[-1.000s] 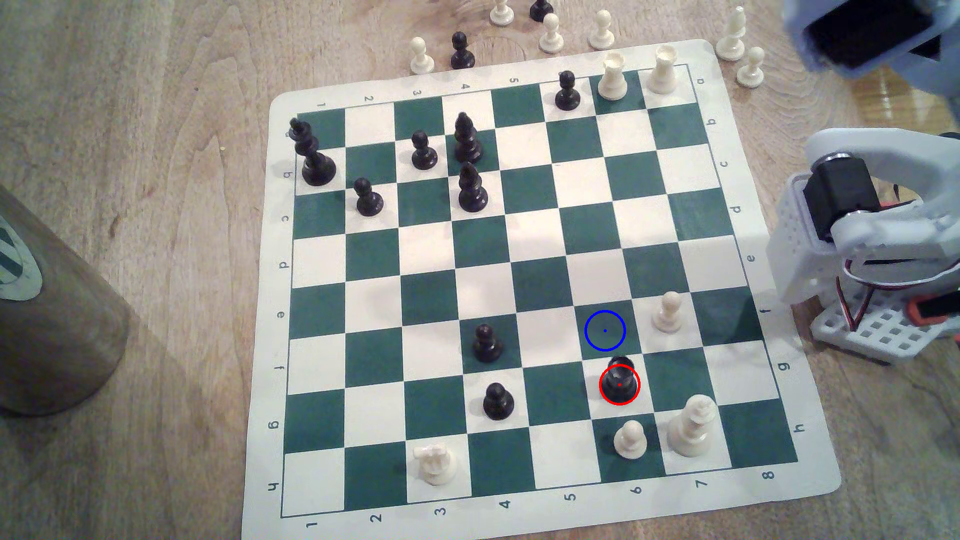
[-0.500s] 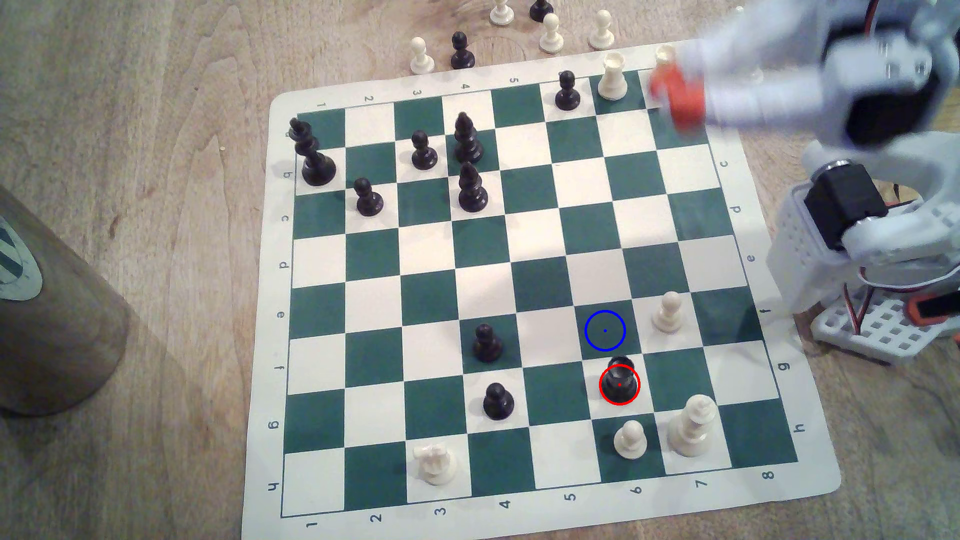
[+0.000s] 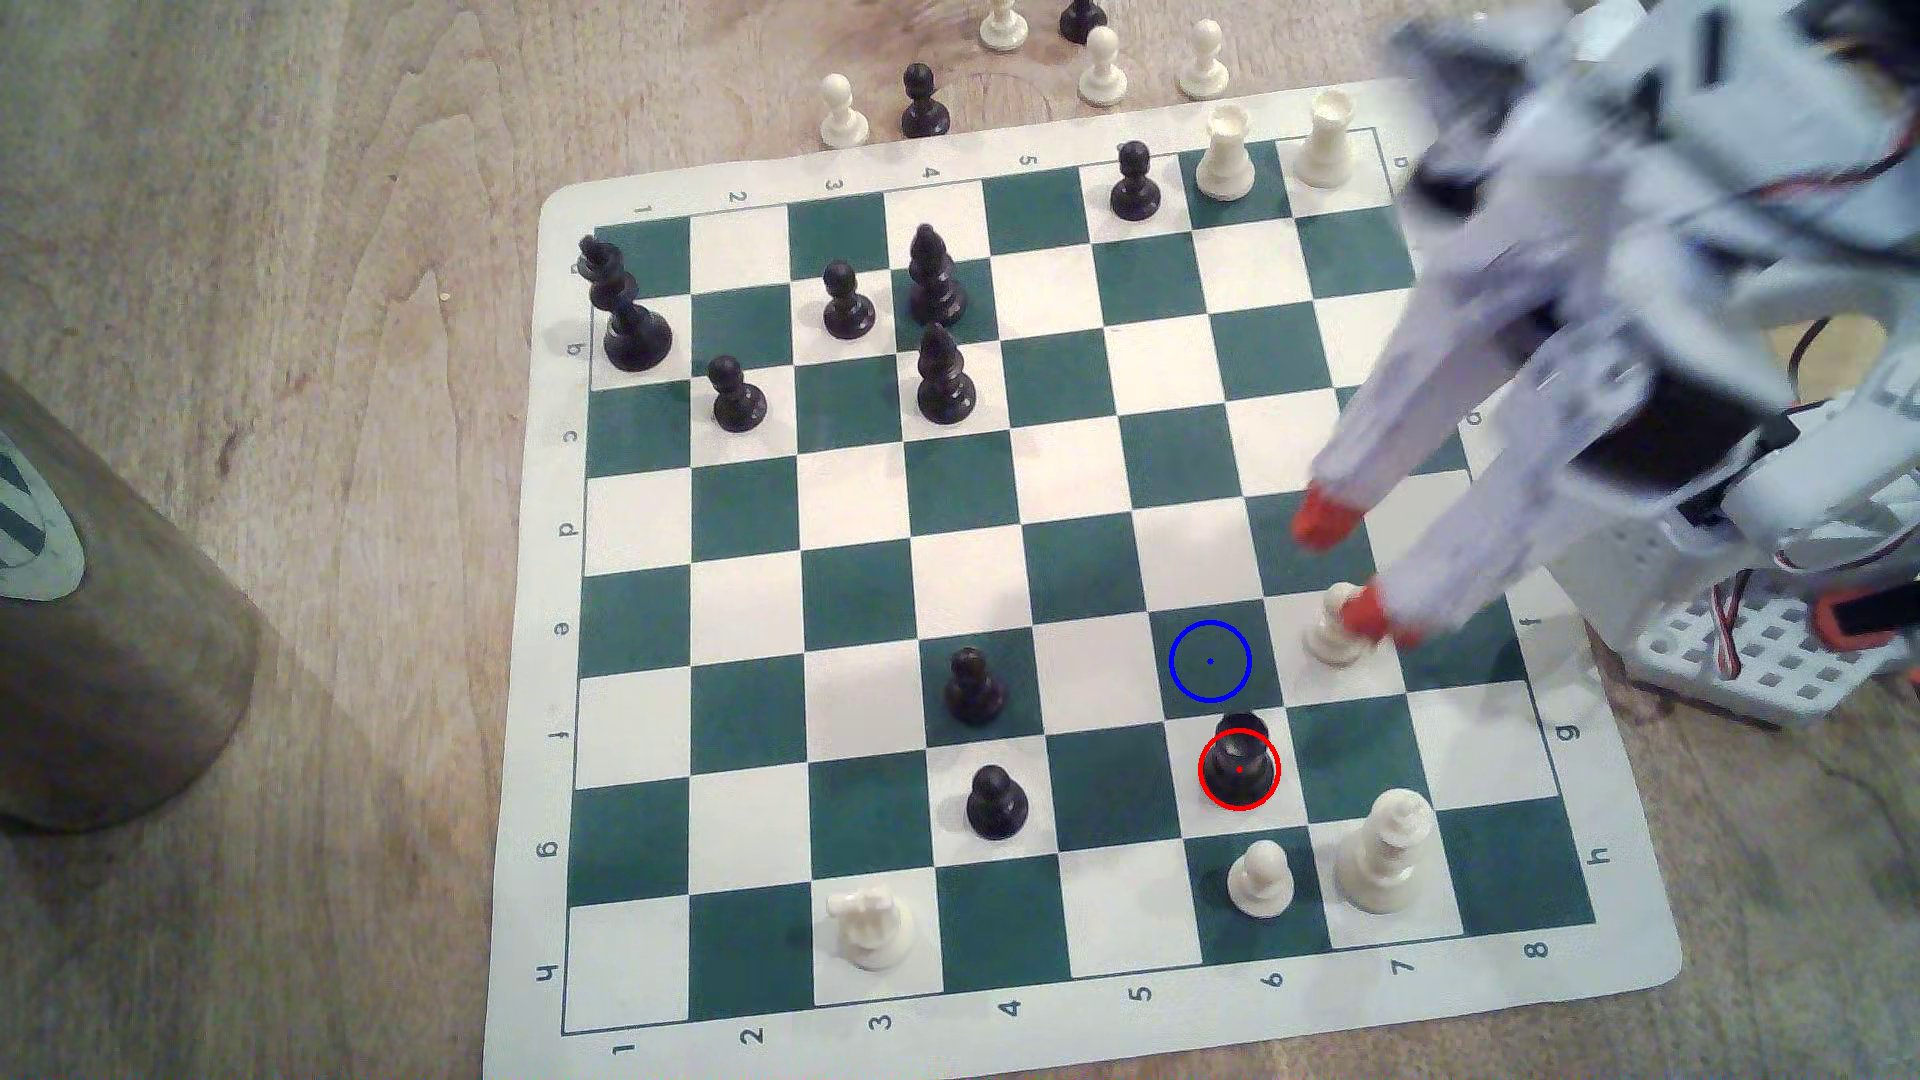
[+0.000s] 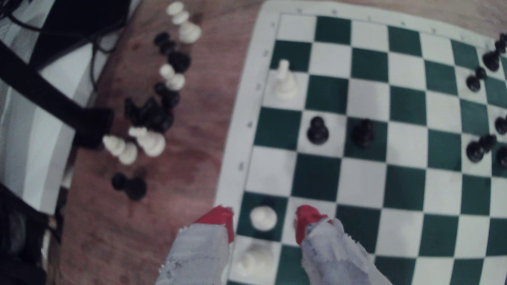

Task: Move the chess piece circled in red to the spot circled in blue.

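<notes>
The black rook [image 3: 1238, 763] is seen upright on a cream square ringed in red, near the lower right of the chessboard [image 3: 1039, 1038] in the exterior view. The target square [image 3: 1210, 662] — dark green, marked with a blue ring and dot — is directly adjacent, on the far side of the rook; it is unoccupied. The gripper [image 3: 1340, 566] is shown blurred over the board's right side in the exterior view, its red-tipped fingers [image 3: 1322, 516] spread apart and holding nothing. One fingertip overlaps a white pawn [image 3: 1333, 636] just to the exterior view's right of the blue-ringed square; contact cannot be confirmed. The gripper is apart from the rook. In the wrist view the open gripper [image 4: 264, 219] is seen with a white pawn [image 4: 263, 217] between its tips. A white king [image 3: 1387, 852] and another white pawn [image 3: 1260, 881] are seen near the rook — both closer to the board's edge. Captured pieces are scattered on the wooden table [image 3: 312, 312] beyond the board.
</notes>
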Action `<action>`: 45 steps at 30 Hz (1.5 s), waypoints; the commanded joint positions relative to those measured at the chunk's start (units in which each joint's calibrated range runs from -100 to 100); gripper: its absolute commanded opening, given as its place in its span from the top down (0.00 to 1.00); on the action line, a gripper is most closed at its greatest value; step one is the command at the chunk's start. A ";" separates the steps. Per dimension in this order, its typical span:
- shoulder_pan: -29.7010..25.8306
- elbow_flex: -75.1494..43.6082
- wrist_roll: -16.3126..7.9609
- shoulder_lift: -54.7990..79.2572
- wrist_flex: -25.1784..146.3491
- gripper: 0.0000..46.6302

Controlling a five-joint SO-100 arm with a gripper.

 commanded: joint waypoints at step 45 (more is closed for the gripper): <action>0.19 35.80 -1.51 6.07 -27.82 0.69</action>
